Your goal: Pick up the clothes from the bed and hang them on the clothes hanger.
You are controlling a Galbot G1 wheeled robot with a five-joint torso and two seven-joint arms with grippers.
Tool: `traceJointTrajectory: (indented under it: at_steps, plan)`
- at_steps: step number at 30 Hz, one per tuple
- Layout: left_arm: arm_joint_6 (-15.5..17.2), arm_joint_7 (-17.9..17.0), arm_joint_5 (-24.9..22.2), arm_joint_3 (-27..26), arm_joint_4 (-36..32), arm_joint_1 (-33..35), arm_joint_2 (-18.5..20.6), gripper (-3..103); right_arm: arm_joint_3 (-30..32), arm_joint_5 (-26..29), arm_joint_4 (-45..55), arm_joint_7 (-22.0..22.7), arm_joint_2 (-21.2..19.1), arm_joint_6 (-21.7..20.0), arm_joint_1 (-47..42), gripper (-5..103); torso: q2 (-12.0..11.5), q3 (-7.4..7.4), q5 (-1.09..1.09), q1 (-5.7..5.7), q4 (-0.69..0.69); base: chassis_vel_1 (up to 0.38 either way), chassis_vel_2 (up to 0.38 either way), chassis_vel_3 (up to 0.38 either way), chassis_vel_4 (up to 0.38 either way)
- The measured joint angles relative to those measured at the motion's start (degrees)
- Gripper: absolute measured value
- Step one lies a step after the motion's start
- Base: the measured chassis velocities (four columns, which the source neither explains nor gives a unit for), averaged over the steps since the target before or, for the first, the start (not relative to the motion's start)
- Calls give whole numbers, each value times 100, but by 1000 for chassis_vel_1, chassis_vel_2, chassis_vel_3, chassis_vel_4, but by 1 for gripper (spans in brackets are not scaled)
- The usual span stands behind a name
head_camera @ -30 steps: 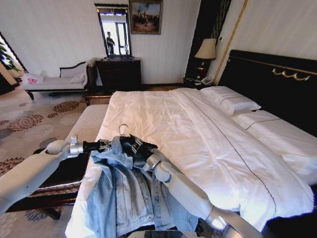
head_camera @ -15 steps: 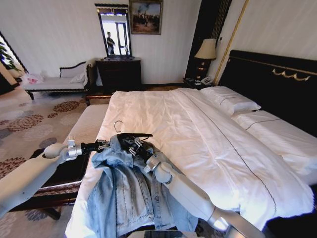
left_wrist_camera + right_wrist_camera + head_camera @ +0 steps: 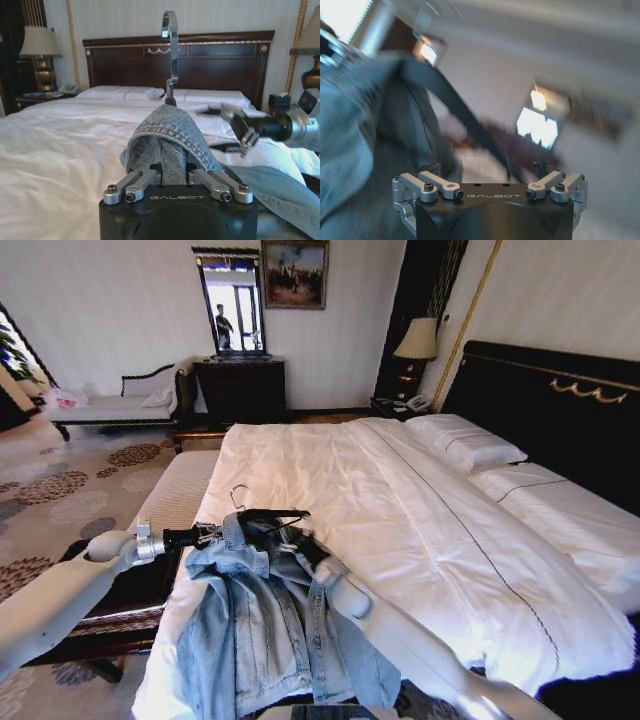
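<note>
Denim, light-blue and faded, makes this jacket [image 3: 265,620] floppy and fairly heavy over the white bed's [image 3: 400,510] edge, so my left gripper [image 3: 175,172] clamps its collar while my right gripper [image 3: 490,182] hangs spread.

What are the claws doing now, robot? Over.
Left claw shut on jacket collar, held up. Right claw open beside hanger, not gripping. Jacket hangs over bed edge. Nothing in the way.

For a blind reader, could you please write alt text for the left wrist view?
The left gripper is shut on a fold of the denim jacket, with the clothes hanger's silver hook rising above it. Behind lie the bed and its dark headboard; the right gripper hovers nearby, open.
</note>
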Motion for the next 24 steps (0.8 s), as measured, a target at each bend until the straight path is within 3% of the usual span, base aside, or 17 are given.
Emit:
traceJointTrajectory:
  at_steps: [1, 3, 7, 17, 24]
  plan:
    - [-16, -2, -10, -151, -30, 128, -16, 18, 66, 644, 138, 107, -153, -218, -178, 100, 0, 0, 0, 0, 1, 0, 0, 0, 0]
    - [-22, -2, -17, -197, -48, 174, -22, 18, 96, 884, 170, 143, -189, -294, -228, 100, 0, 0, 1, 0, 1, 0, 0, 0, 0]
    - [-100, -7, -35, -499, -330, 610, -42, 18, 197, 2395, 191, 263, -220, -752, -186, 100, 0, 0, 0, 1, 7, 0, 0, 0, 0]
    - [-217, -82, 158, -989, -723, 1402, -98, 18, 73, 3673, 59, 482, -291, -1321, 410, 100, -1, 0, -1, 1, 6, 0, 0, 0, 0]
    - [-312, 12, 219, -1291, -789, 1766, -39, 18, 26, 4073, 114, 494, -380, -1546, 456, 101, -1, 0, 0, 1, 4, 0, 0, 0, 0]
